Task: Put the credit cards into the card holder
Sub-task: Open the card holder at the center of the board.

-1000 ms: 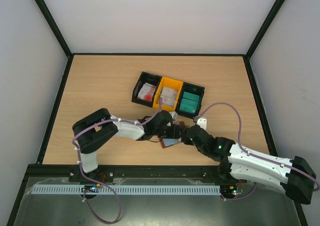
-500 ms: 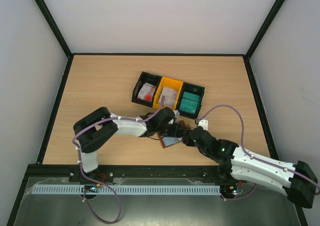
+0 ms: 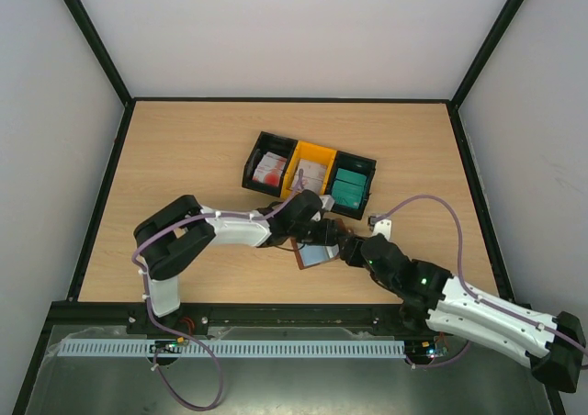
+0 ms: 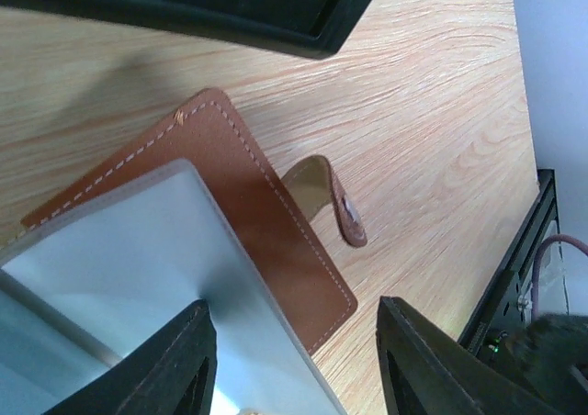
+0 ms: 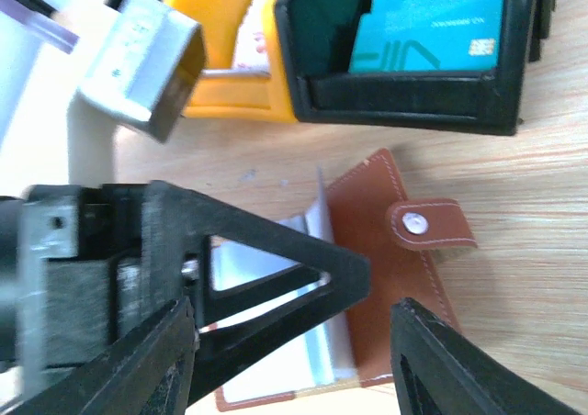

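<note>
The brown leather card holder (image 3: 315,253) lies open on the table in front of the bins, its pale grey-blue pockets up. In the left wrist view the card holder (image 4: 266,204) shows its snap tab (image 4: 338,204). My left gripper (image 3: 319,233) hangs open low over it, one finger (image 4: 165,369) over the grey pocket leaf. My right gripper (image 3: 349,248) is open and empty just right of the wallet (image 5: 386,241), facing the left gripper's finger (image 5: 276,259). Teal credit cards (image 3: 349,187) stand in the right black bin and also show in the right wrist view (image 5: 432,20). White cards with red marks (image 3: 269,169) and pink marks (image 3: 310,174) sit in the other bins.
Three joined bins stand behind the wallet: black (image 3: 260,149), yellow (image 3: 317,151), black (image 3: 366,165). The yellow bin (image 5: 230,66) and black bin wall (image 5: 404,112) are close ahead of the right gripper. Both arms crowd round the wallet. The table's front rail (image 4: 514,277) is near.
My left gripper has shifted right and forward over the wallet. My right arm has lifted slightly, its gripper still at the wallet's right edge.
</note>
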